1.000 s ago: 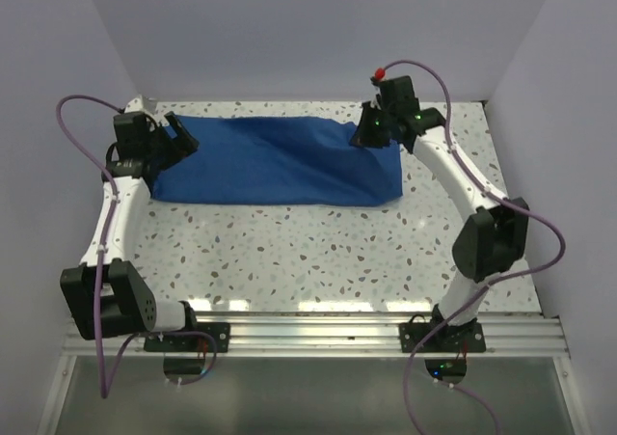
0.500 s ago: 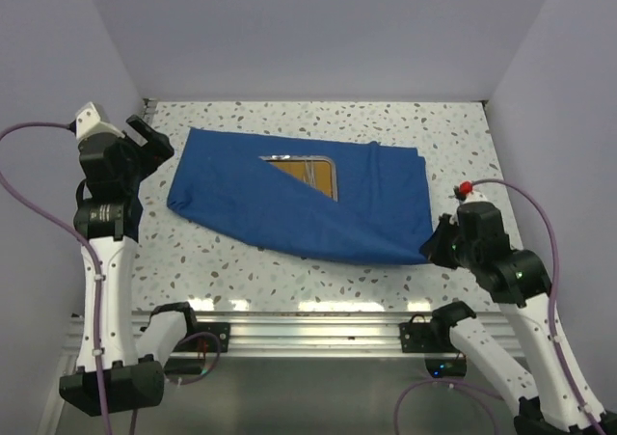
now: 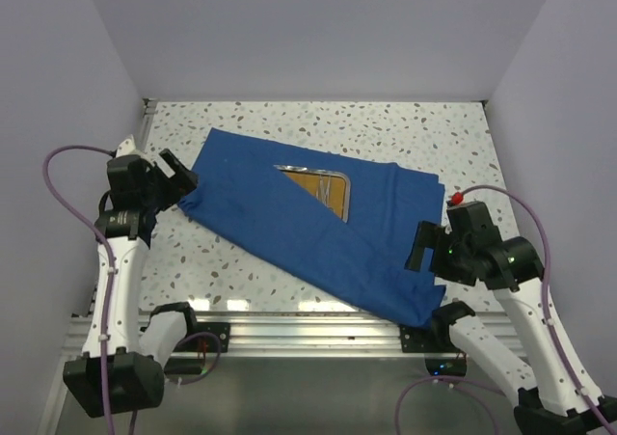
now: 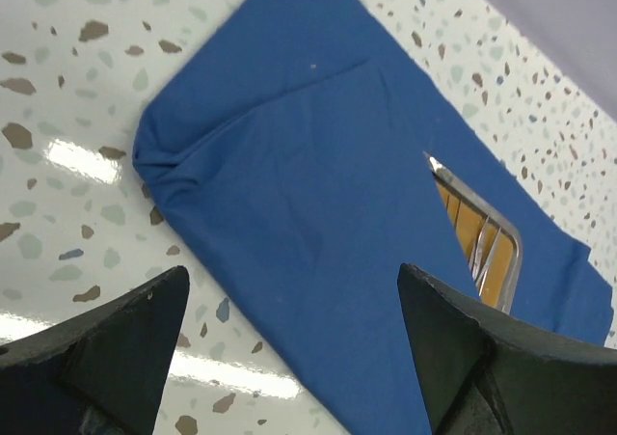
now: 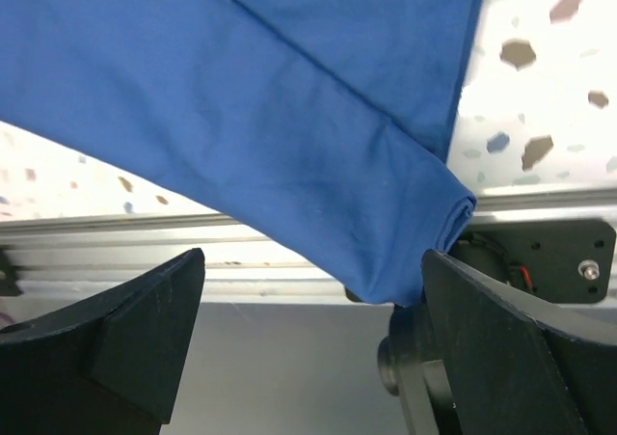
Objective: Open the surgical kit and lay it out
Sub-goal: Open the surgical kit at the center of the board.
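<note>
The royal-blue cloth wrap lies diagonally across the speckled table, its near-right corner drooping over the metal rail. One fold still covers most of the steel tray, so only a wedge of orange-brown floor and thin silver instruments shows, their kind unclear. The left gripper is at the cloth's left corner and the right gripper at its right edge; both are spread wide, gripping nothing.
</note>
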You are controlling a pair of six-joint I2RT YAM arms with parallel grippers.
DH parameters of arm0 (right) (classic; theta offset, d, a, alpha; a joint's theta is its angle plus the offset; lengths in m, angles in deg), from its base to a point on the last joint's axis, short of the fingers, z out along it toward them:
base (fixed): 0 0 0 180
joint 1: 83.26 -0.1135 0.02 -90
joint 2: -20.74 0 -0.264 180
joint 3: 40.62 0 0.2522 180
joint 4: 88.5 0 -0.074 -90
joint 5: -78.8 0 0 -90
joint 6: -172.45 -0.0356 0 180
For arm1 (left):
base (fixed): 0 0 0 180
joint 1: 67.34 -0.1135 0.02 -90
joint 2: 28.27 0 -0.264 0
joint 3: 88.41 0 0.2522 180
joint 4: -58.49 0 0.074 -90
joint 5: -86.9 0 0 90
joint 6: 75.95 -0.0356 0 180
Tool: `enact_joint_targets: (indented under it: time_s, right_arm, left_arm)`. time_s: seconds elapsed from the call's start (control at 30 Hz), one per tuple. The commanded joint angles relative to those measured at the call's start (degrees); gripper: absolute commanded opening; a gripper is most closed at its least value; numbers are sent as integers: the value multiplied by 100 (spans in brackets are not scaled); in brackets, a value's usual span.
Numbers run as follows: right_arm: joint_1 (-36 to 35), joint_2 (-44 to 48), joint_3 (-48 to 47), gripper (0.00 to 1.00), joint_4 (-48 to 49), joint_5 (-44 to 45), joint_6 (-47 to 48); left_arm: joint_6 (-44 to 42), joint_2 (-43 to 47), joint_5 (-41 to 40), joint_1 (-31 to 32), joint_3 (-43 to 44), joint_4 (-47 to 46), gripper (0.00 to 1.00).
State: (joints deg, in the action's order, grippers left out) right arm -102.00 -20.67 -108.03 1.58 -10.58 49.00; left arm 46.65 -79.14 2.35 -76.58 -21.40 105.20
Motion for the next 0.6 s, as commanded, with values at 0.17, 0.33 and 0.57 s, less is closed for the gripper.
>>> enact_joint_targets:
  time_s: [0.17, 0.33, 0.57]
  right_arm:
    - [2, -674, -1033, 99, 303, 60, 32]
    - [2, -1000, -1104, 99, 514, 175, 5]
    - [2, -1633, -1253, 98, 629, 351, -74]
  left_arm:
    - [-78, -2097, 19, 683, 825, -1062, 91]
    - [-114, -4015, -519, 1371, 2556, -694, 91]
    - [-52, -6579, -1046, 1828, 4726, -177, 90]
